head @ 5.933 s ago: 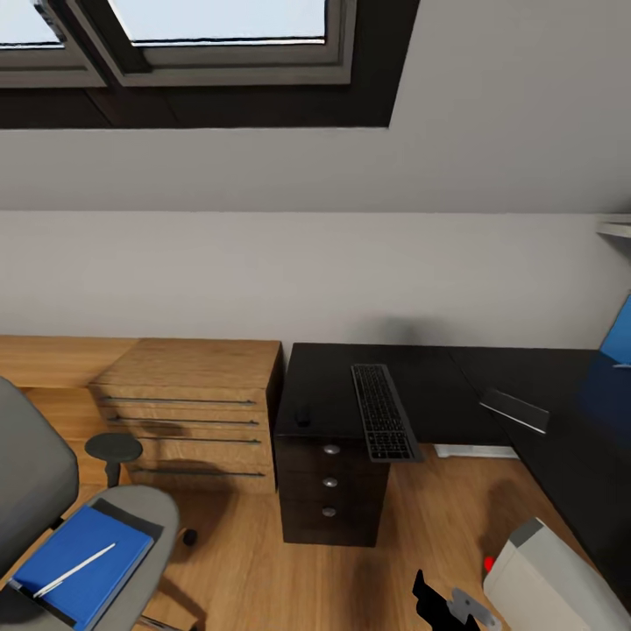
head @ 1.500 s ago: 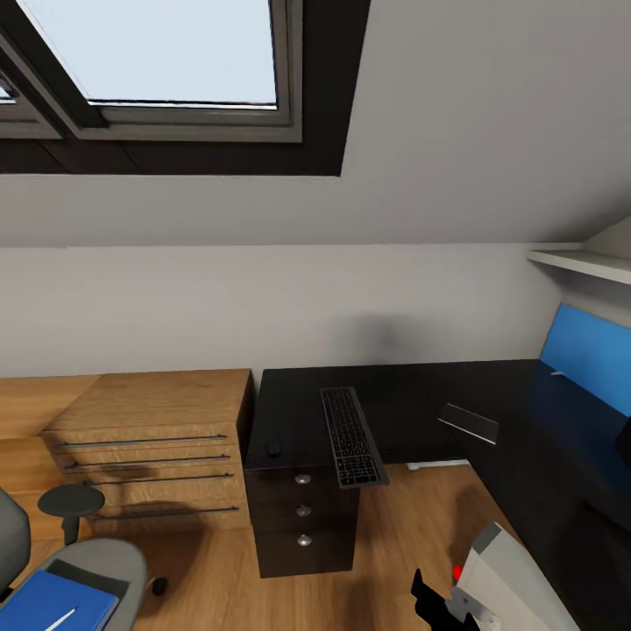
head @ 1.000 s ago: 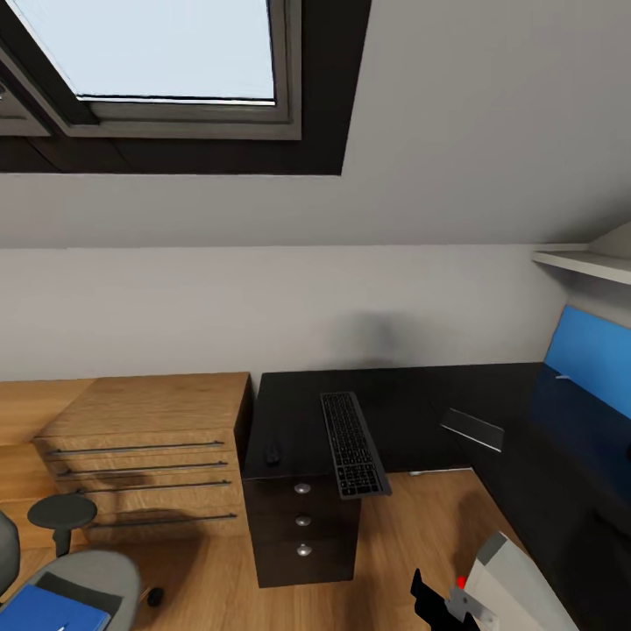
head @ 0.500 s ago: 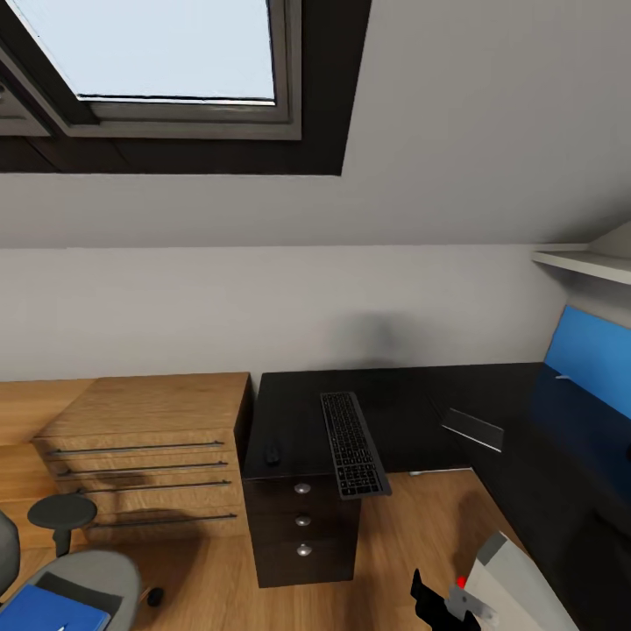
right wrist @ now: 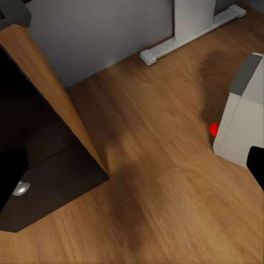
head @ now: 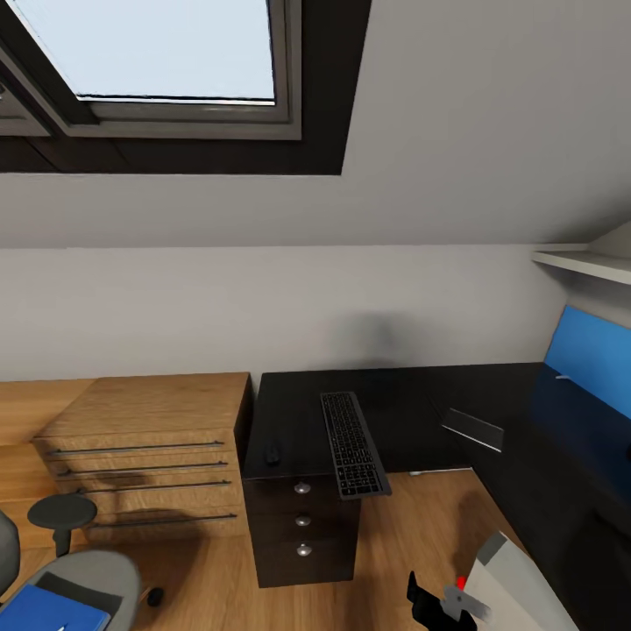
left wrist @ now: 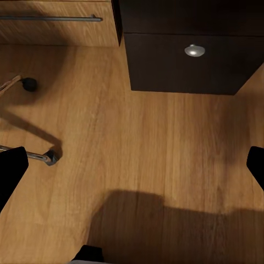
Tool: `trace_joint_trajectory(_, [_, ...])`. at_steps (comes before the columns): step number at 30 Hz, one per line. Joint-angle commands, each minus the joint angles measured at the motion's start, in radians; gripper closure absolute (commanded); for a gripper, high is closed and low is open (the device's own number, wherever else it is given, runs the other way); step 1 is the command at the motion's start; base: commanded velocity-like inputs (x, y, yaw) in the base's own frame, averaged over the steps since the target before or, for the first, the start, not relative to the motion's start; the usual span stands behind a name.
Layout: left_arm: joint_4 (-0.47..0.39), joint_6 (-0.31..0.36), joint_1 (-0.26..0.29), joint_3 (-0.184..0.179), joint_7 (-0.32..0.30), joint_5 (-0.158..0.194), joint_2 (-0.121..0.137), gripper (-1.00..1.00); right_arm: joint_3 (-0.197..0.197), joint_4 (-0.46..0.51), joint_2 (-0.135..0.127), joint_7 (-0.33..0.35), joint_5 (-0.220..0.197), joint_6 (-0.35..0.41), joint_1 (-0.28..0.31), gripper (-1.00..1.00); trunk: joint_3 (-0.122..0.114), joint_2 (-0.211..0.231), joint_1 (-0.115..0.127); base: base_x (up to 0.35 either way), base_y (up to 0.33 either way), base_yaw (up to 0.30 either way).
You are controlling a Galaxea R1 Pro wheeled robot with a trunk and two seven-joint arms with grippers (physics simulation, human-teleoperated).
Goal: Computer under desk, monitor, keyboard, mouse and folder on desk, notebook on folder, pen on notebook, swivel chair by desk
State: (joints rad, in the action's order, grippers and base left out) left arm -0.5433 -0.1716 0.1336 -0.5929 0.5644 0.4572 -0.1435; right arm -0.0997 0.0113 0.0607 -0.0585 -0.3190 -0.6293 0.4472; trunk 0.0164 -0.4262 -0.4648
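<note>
Little of the robot's own body shows. In the head view the right gripper appears as a small black, angular piece with a light grey metallic part fixed beside it. In the left wrist view the left gripper's fingers are plain matte black blocks with slanted edges and no markings, and a rounded dark part with a pale rim sits between them; the right wrist view shows the same matte black fingers.
</note>
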Motion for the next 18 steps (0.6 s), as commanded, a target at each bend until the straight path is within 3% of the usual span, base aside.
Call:
trace_joint_trajectory(1, [0.0, -0.006, 0.001, -0.008, 0.006, 0.011, 0.001, -1.0, -0.008, 0.0, 0.002, -0.003, 0.007, -0.003, 0.001, -1.0, 0.002, -0.002, -0.001, 0.0, -0.019, 0.011])
trace_joint_trajectory(7, [0.0, -0.005, 0.001, -0.008, 0.006, 0.011, 0.001, -1.0, -0.008, 0.0, 0.004, -0.004, 0.008, -0.003, 0.001, -1.0, -0.001, -0.002, -0.001, 0.0, -0.189, 0.145])
trace_joint_trajectory(18, [0.0, -0.005, 0.001, -0.007, 0.006, 0.011, 0.001, -1.0, -0.008, 0.0, 0.004, -0.004, 0.008, -0.003, 0.001, -1.0, -0.006, -0.002, -0.001, 0.0, -0.282, 0.24])
